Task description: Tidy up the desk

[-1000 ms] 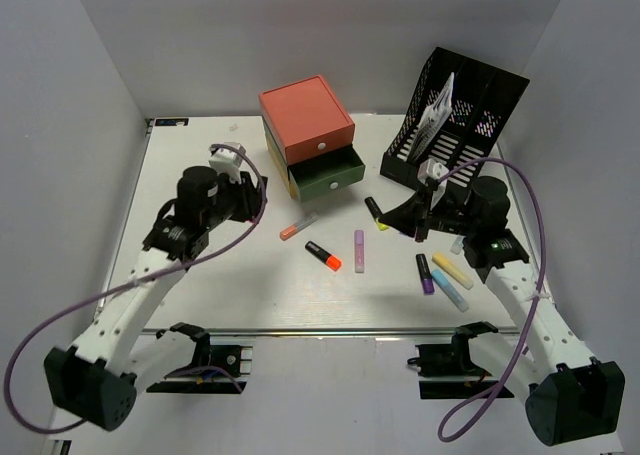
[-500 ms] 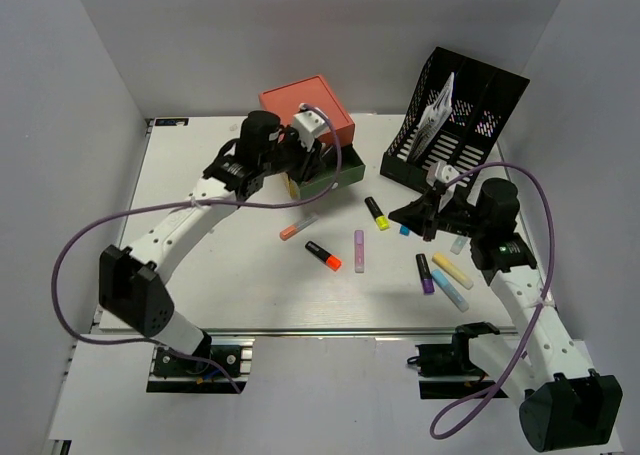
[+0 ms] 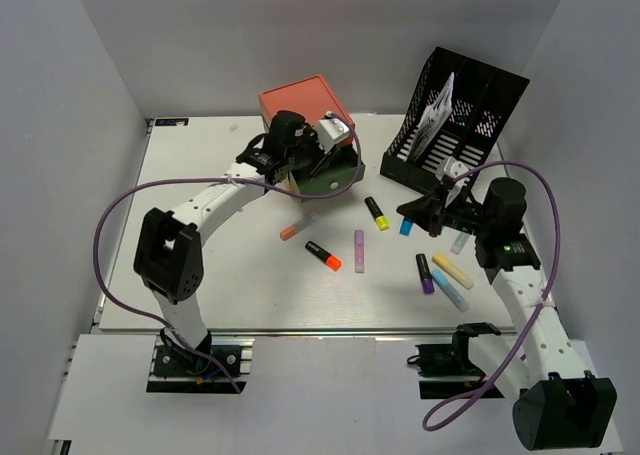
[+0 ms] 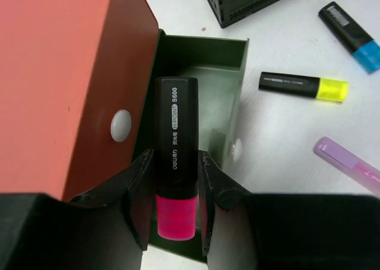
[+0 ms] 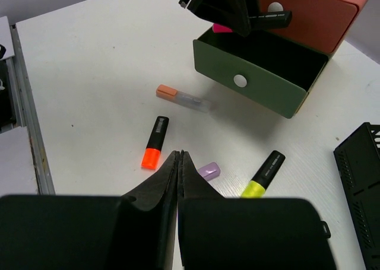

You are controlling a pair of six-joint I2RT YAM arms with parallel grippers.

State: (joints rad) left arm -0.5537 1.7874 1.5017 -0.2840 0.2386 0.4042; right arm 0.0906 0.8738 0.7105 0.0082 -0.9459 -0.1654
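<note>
The white desk [image 3: 220, 275] carries a small drawer unit with a red top [image 3: 300, 105] and an open green drawer [image 3: 340, 180]. My left gripper [image 4: 176, 193] is shut on a black highlighter with a pink cap [image 4: 176, 133] and holds it over the green drawer [image 4: 228, 80]. My right gripper [image 5: 180, 157] is shut and empty. It hovers above the desk near a lilac marker [image 5: 209, 171]. Loose highlighters lie on the desk: yellow [image 3: 376, 213], orange [image 3: 323, 256], lilac [image 3: 359, 251], blue [image 3: 406, 226], and a clear pen with an orange cap [image 3: 298, 226].
A black file rack [image 3: 460, 115] holding papers stands at the back right. Near my right arm lie a purple highlighter [image 3: 425, 273], a pale yellow one [image 3: 452, 270] and a light blue one [image 3: 450, 290]. Grey walls enclose the desk on three sides.
My left arm has swung from the left side of the desk over to the open green drawer, with the pink highlighter in its jaws. My right arm has drawn back slightly to the right.
</note>
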